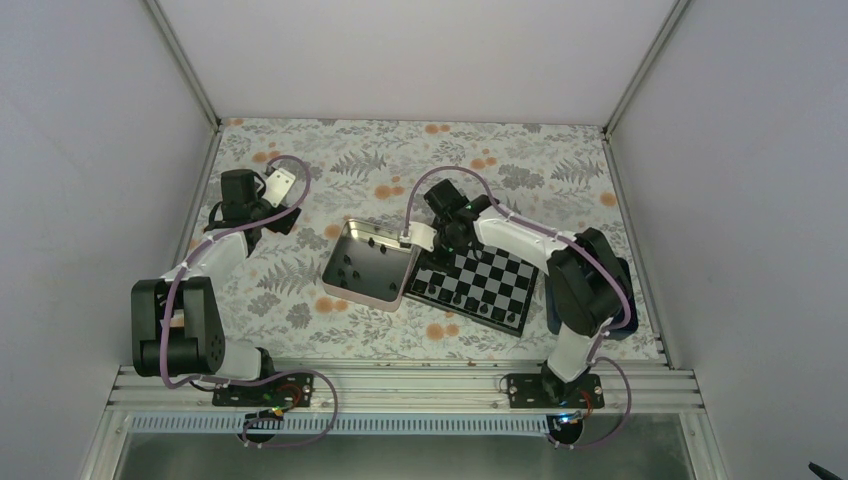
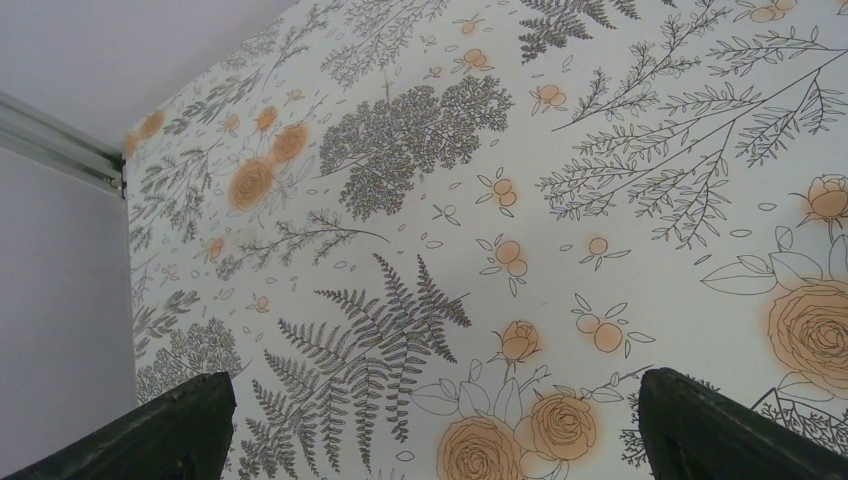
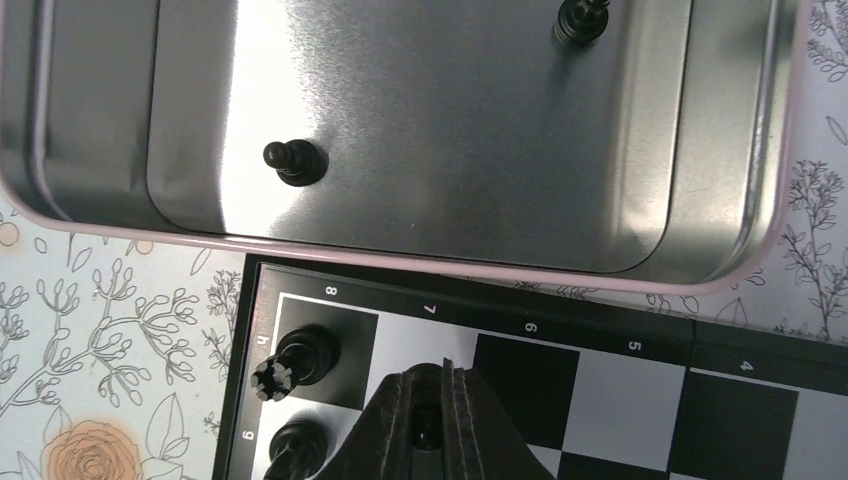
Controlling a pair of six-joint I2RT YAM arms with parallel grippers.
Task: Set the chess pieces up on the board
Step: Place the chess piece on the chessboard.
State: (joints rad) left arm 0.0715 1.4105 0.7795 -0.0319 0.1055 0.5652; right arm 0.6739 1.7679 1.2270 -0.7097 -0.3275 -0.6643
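Left arm [image 1: 215, 255] folded, left gripper [image 2: 440, 440] spread wide; right arm [image 1: 520, 235] reaching forward, right gripper [image 3: 432, 400] pinched on a chess piece [image 3: 428, 428]

We find almost no gap between tin [image 3: 430, 130] and board [image 3: 610, 385]. Two pieces [image 3: 300, 358] stand close beside our right gripper [image 3: 437, 388].

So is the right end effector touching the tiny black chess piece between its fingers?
Touching. Right wrist view: the right end effector pinches the tiny black chess piece between both fingers, no gap.
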